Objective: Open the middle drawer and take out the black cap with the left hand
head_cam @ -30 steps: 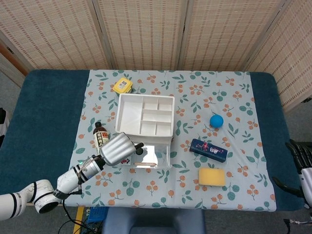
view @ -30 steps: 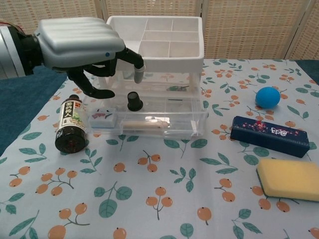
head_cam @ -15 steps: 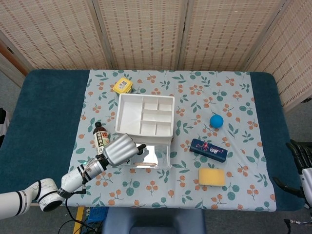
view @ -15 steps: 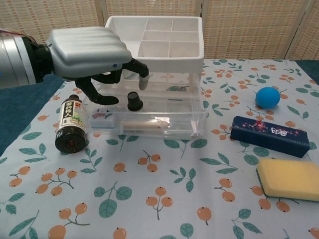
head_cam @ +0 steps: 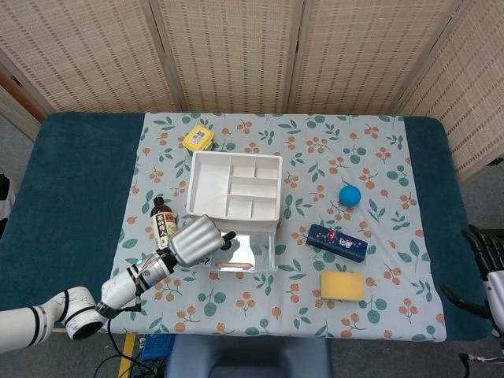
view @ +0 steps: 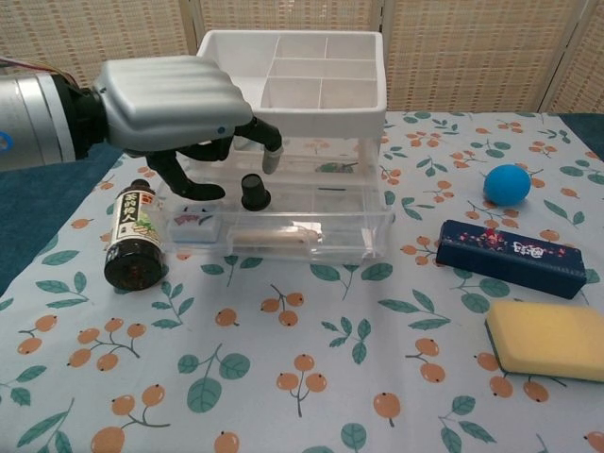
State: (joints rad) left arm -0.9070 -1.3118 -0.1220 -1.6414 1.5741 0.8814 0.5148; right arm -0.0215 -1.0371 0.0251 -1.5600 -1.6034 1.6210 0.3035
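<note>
The clear plastic drawer unit with a white compartment tray on top (view: 321, 104) stands on the floral-clothed table (view: 283, 377), its middle drawer (view: 283, 226) pulled out. The small round black cap (view: 253, 192) sits upright inside that drawer, near the unit's left side. The silver left hand (view: 170, 94) hovers over the drawer's left end, its dark fingers (view: 269, 142) curled apart and holding nothing, just above the cap. The right hand (head_cam: 492, 279) sits well right of the unit; I cannot tell how its fingers lie.

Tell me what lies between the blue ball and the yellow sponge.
The dark blue box lies between the blue ball and the yellow sponge. Both the chest view and the head view show it, with bare tablecloth on either side.
</note>
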